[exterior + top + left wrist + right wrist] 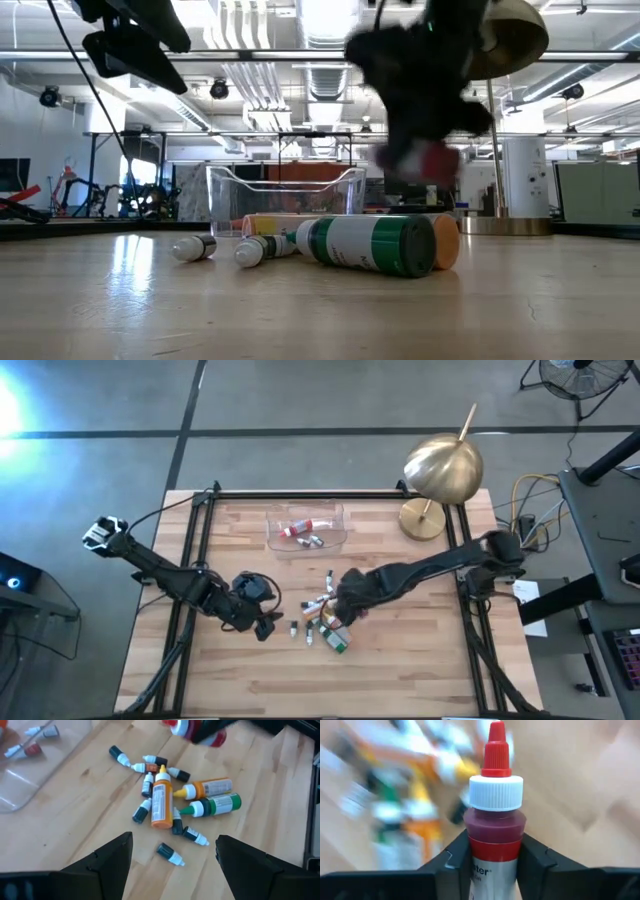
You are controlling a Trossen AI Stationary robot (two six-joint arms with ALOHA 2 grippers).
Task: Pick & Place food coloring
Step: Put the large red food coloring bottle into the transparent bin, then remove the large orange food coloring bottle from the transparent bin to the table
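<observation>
The food coloring lies as a loose heap of several small bottles [325,620] on the wooden table: two orange ones [162,800], a green one [220,805] and tiny dark ones with white caps. My right gripper [343,603] hangs over the heap, shut on a red bottle [495,820] with a white collar and red tip. My left gripper [174,840] stands open just left of the heap, nothing between its fingers. More small bottles lie inside a clear tray [340,540] farther back. My right gripper pinches the red bottle's body [495,852] just below its shoulder, one finger on each side. The bottle lies along the fingers, and its capped end [496,750] sticks out past the fingertips. The fingers slant steeply down from the table's right. The bottle [430,165] hangs clear of the table.
A brass lamp [440,470] stands at the table's far right corner. Black frame rails [195,550] run along the left and right sides. Bare wood lies between the heap and the near edge.
</observation>
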